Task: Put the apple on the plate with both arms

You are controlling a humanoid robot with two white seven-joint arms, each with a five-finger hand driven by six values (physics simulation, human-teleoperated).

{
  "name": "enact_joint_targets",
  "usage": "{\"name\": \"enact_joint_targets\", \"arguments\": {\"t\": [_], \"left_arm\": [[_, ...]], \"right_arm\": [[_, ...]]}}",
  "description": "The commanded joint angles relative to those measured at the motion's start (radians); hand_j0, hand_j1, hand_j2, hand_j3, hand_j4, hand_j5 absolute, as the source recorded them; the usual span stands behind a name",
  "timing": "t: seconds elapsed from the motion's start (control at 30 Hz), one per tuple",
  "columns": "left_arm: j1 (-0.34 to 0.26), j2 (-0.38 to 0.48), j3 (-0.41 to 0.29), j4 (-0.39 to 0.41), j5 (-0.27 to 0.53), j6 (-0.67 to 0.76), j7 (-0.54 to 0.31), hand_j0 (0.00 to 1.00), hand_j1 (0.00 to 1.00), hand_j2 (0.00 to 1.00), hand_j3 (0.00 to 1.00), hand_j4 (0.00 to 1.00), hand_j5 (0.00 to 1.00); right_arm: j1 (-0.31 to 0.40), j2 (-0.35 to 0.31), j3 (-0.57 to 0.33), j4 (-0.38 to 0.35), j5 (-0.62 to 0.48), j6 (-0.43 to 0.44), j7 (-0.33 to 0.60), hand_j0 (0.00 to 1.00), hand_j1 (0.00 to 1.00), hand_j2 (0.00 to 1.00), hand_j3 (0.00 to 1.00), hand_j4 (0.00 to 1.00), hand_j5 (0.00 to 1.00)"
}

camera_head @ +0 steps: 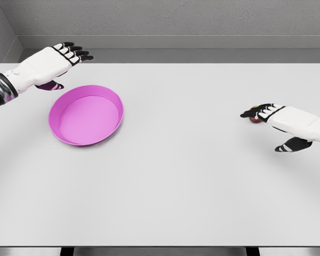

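Observation:
A pink plate [86, 115] lies on the left part of the white table. My left hand [69, 53] hovers behind the plate's far left edge, fingers stretched out and holding nothing. At the right, a small red apple [254, 119] shows only as a sliver under the fingertips of my right hand [257, 112]. That hand lies flat over the apple with its fingers extended and its thumb [288, 146] spread toward the front, not closed around it.
The white table [176, 176] spans the whole view, with its far edge against a grey wall and its front edge at the bottom.

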Motion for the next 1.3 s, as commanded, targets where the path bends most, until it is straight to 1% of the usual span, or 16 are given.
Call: {"name": "enact_joint_targets", "arguments": {"t": [0.0, 0.07, 0.1, 0.17, 0.2, 0.27, 0.33, 0.43, 0.5, 0.57, 0.6, 0.8, 0.87, 0.9, 0.93, 1.27], "left_arm": [[0.000, 0.001, 0.001, 0.000, 0.006, 0.000, 0.001, 1.00, 1.00, 1.00, 1.00, 1.00, 1.00], [-0.002, 0.002, 0.001, 0.000, 0.006, 0.000, 0.001, 1.00, 1.00, 1.00, 1.00, 1.00, 1.00], [-0.002, 0.002, 0.001, 0.000, 0.006, 0.000, 0.001, 1.00, 1.00, 1.00, 1.00, 1.00, 1.00], [-0.002, 0.002, 0.001, 0.000, 0.006, 0.000, 0.001, 1.00, 1.00, 1.00, 1.00, 1.00, 1.00], [-0.003, 0.002, 0.003, 0.000, 0.008, 0.000, 0.001, 1.00, 1.00, 1.00, 1.00, 1.00, 1.00], [-0.003, 0.002, 0.003, 0.000, 0.006, 0.000, 0.001, 1.00, 1.00, 1.00, 1.00, 1.00, 1.00], [-0.003, 0.002, 0.003, 0.000, 0.006, 0.000, 0.001, 1.00, 1.00, 1.00, 1.00, 1.00, 1.00], [-0.003, 0.002, 0.006, 0.001, 0.006, 0.000, -0.001, 1.00, 1.00, 1.00, 1.00, 1.00, 1.00], [-0.003, 0.002, 0.011, 0.003, 0.005, 0.000, -0.001, 1.00, 1.00, 1.00, 1.00, 1.00, 1.00], [-0.003, 0.002, 0.011, 0.003, 0.006, 0.000, 0.001, 1.00, 1.00, 1.00, 1.00, 1.00, 1.00], [-0.003, 0.002, 0.011, 0.003, 0.006, 0.000, -0.001, 1.00, 1.00, 1.00, 1.00, 1.00, 1.00], [-0.003, 0.002, 0.011, 0.003, 0.006, 0.000, -0.001, 1.00, 1.00, 1.00, 1.00, 1.00, 1.00], [-0.003, 0.002, 0.011, 0.003, 0.006, 0.000, -0.001, 1.00, 1.00, 1.00, 1.00, 1.00, 1.00], [-0.003, 0.002, 0.011, 0.003, 0.005, 0.000, -0.001, 1.00, 1.00, 1.00, 1.00, 1.00, 1.00], [-0.003, 0.002, 0.011, 0.003, 0.005, 0.000, -0.001, 1.00, 1.00, 1.00, 1.00, 1.00, 1.00], [-0.005, 0.004, 0.011, 0.003, 0.005, 0.000, -0.001, 1.00, 1.00, 1.00, 1.00, 1.00, 1.00]], "right_arm": [[0.000, -0.002, -0.002, -0.001, -0.003, 0.001, 0.001, 1.00, 1.00, 1.00, 1.00, 1.00, 1.00], [-0.005, 0.009, -0.002, -0.001, -0.005, 0.012, 0.001, 1.00, 1.00, 1.00, 1.00, 1.00, 1.00], [-0.003, 0.032, -0.002, 0.006, -0.007, 0.018, -0.001, 1.00, 1.00, 1.00, 1.00, 1.00, 1.00], [-0.012, 0.076, 0.004, 0.006, -0.010, 0.197, -0.001, 1.00, 1.00, 1.00, 1.00, 1.00, 1.00], [-0.017, 0.082, 0.005, 0.006, -0.008, 0.258, -0.001, 1.00, 1.00, 1.00, 1.00, 1.00, 1.00], [-0.025, 0.099, 0.008, 0.017, -0.007, 0.369, 0.003, 1.00, 1.00, 1.00, 1.00, 1.00, 1.00], [-0.049, 0.119, 0.008, 0.026, -0.007, 0.418, 0.062, 1.00, 1.00, 1.00, 1.00, 1.00, 1.00], [-0.098, 0.150, 0.010, 0.074, -0.007, 0.424, 0.105, 1.00, 1.00, 1.00, 1.00, 1.00, 1.00], [-0.144, 0.181, 0.040, 0.106, -0.007, 0.424, 0.127, 1.00, 1.00, 1.00, 1.00, 1.00, 1.00], [-0.227, 0.222, 0.122, 0.161, -0.007, 0.444, 0.145, 1.00, 1.00, 1.00, 1.00, 1.00, 1.00], [-0.259, 0.228, 0.171, 0.167, -0.007, 0.490, 0.144, 1.00, 1.00, 1.00, 1.00, 1.00, 1.00], [-0.282, 0.250, 0.197, 0.200, -0.007, 0.525, 0.147, 1.00, 1.00, 1.00, 1.00, 1.00, 1.00], [-0.319, 0.254, 0.240, 0.227, -0.007, 0.527, 0.147, 1.00, 1.00, 1.00, 1.00, 1.00, 1.00], [-0.348, 0.283, 0.269, 0.250, -0.007, 0.528, 0.147, 1.00, 1.00, 1.00, 1.00, 1.00, 1.00], [-0.356, 0.286, 0.281, 0.258, -0.007, 0.528, 0.147, 1.00, 1.00, 1.00, 1.00, 1.00, 1.00], [-0.360, 0.286, 0.306, 0.272, -0.008, 0.528, 0.145, 1.00, 1.00, 1.00, 1.00, 1.00, 1.00]]}}
